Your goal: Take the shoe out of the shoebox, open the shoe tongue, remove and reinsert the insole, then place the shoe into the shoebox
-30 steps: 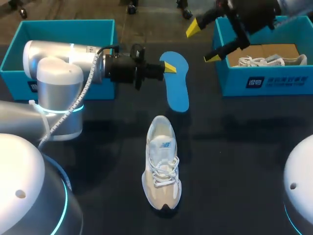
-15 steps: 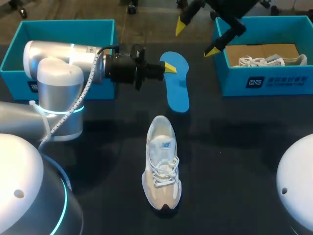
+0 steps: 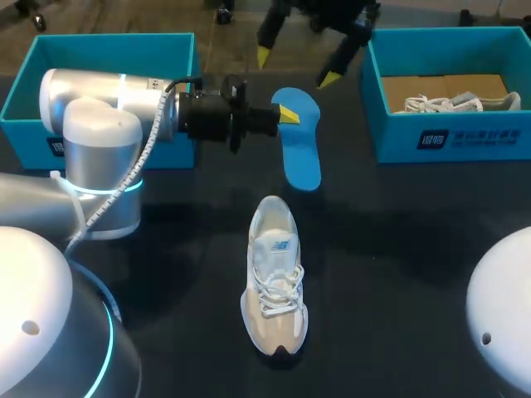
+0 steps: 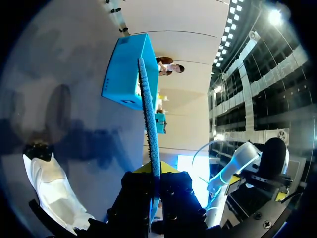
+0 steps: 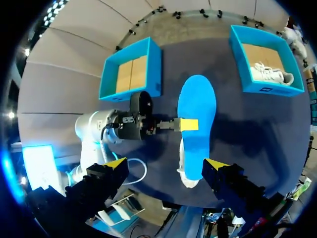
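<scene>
Two shoeboxes (image 3: 465, 137) at sides; L gripper (image 3: 286, 114) clamps insole (image 3: 303, 157) beyond shoe (image 3: 274, 282), R gripper (image 3: 296, 68) spread apart above.

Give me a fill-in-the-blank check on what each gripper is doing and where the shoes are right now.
1. The left gripper is shut on the blue ____.
2. The right gripper hangs above it with its fingers ____.
3. The laced shoe stands on the ____.
4. A second shoe lies in the shoebox on my ____ side.
Missing words: insole; open; table; right.
</scene>
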Robot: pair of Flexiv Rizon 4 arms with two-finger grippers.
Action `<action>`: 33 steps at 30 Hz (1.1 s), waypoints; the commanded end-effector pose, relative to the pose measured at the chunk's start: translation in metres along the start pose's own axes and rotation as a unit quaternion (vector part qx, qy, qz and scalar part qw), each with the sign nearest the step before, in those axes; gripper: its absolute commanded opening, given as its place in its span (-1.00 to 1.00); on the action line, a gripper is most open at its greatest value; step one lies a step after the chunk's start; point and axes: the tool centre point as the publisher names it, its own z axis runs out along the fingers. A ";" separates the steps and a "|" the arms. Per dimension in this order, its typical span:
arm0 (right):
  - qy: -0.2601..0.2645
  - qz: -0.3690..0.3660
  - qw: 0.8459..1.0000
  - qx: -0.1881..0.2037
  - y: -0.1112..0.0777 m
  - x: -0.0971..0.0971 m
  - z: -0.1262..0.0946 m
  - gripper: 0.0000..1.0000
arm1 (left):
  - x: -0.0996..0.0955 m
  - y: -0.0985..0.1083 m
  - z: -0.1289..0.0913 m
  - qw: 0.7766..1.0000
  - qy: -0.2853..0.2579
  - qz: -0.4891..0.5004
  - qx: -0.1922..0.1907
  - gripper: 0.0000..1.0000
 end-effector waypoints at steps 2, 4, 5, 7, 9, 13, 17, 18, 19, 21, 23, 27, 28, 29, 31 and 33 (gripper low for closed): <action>-0.157 -0.008 0.987 -0.013 -0.002 0.011 0.006 1.00 | 0.000 0.000 0.000 1.000 -0.001 0.000 -0.001 -1.00; -0.163 -0.012 0.986 -0.016 -0.003 0.012 0.007 1.00 | 0.000 0.000 0.000 1.000 -0.001 0.000 -0.001 -1.00; -0.169 -0.018 0.985 -0.019 -0.004 0.013 0.007 1.00 | 0.000 0.000 0.000 1.000 -0.001 0.000 -0.001 -1.00; -0.175 -0.020 0.984 -0.019 -0.005 0.014 0.007 1.00 | 0.000 0.000 0.000 1.000 -0.001 0.000 -0.001 -1.00; -0.179 -0.019 0.983 -0.020 -0.006 0.015 0.008 1.00 | 0.000 0.000 0.000 1.000 -0.001 0.000 -0.001 -1.00; -0.182 -0.010 0.983 -0.016 -0.006 0.018 0.010 1.00 | 0.000 0.000 0.000 1.000 -0.001 0.000 -0.001 -1.00; -0.179 -0.036 0.983 -0.033 -0.010 0.017 0.012 1.00 | 0.000 0.000 0.000 1.000 -0.001 0.000 -0.001 -1.00; -0.176 -0.038 0.983 -0.036 -0.011 0.015 0.013 1.00 | 0.000 0.000 0.000 1.000 -0.001 0.000 -0.001 -1.00; -0.174 -0.038 0.983 -0.037 -0.011 0.014 0.013 1.00 | 0.000 0.000 0.000 1.000 -0.001 0.000 -0.001 -1.00; -0.160 -0.037 0.985 -0.042 -0.012 0.009 0.014 1.00 | 0.000 0.000 0.000 1.000 -0.001 0.000 -0.001 -1.00; -0.148 -0.031 0.987 -0.048 -0.013 0.002 0.012 1.00 | 0.000 0.000 0.000 1.000 -0.001 0.000 -0.001 -1.00; -0.097 0.007 0.994 -0.053 -0.015 -0.011 0.007 1.00 | 0.000 0.000 0.000 1.000 -0.001 0.000 -0.001 -1.00; -0.093 0.008 0.994 -0.060 -0.014 -0.015 0.006 1.00 | 0.000 0.000 0.000 1.000 -0.001 0.000 -0.001 -1.00; -0.079 0.004 0.995 -0.067 -0.016 -0.018 0.006 1.00 | 0.000 0.000 0.000 1.000 -0.001 0.000 -0.001 -1.00; -0.059 0.017 0.996 -0.068 -0.016 -0.025 0.006 1.00 | 0.000 0.000 0.000 1.000 -0.001 0.000 -0.001 -1.00; -0.019 0.024 0.997 -0.064 -0.016 -0.035 0.009 1.00 | 0.000 0.000 0.000 1.000 -0.001 0.000 -0.001 -1.00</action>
